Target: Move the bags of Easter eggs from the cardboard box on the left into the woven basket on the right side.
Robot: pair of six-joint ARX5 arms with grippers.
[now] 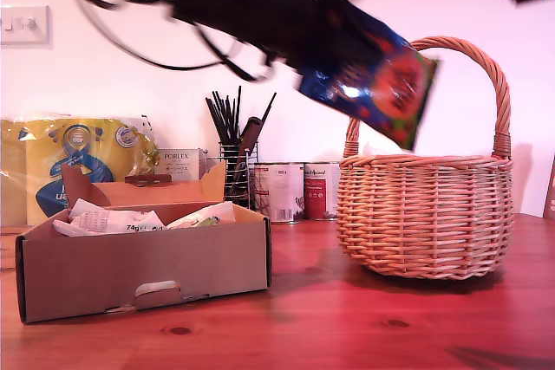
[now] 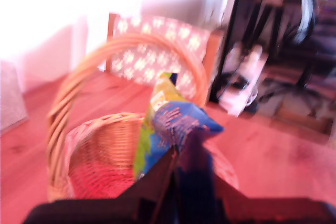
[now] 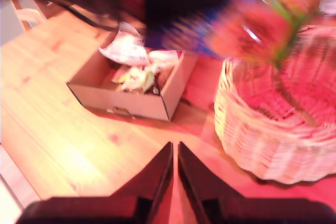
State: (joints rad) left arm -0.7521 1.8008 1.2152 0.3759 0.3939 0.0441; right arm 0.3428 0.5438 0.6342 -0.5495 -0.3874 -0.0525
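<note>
Navy bag (image 1: 373, 75) over the woven basket (image 1: 425, 214).
My first hand (image 2: 176, 156) grips it; my second hand (image 3: 175, 153) is closed, empty.

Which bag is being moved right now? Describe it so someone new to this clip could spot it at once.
Find the wicker basket at the exterior view's right. Just above its rim, beside the arched handle, my first gripper holds a dark navy bag with orange print. The other bags, pale ones, lie in the cardboard box.

Navy bag (image 1: 373, 80) hangs tilted over the woven basket (image 1: 425, 214); pale bags (image 1: 143, 218) fill the cardboard box (image 1: 143, 266).
</note>
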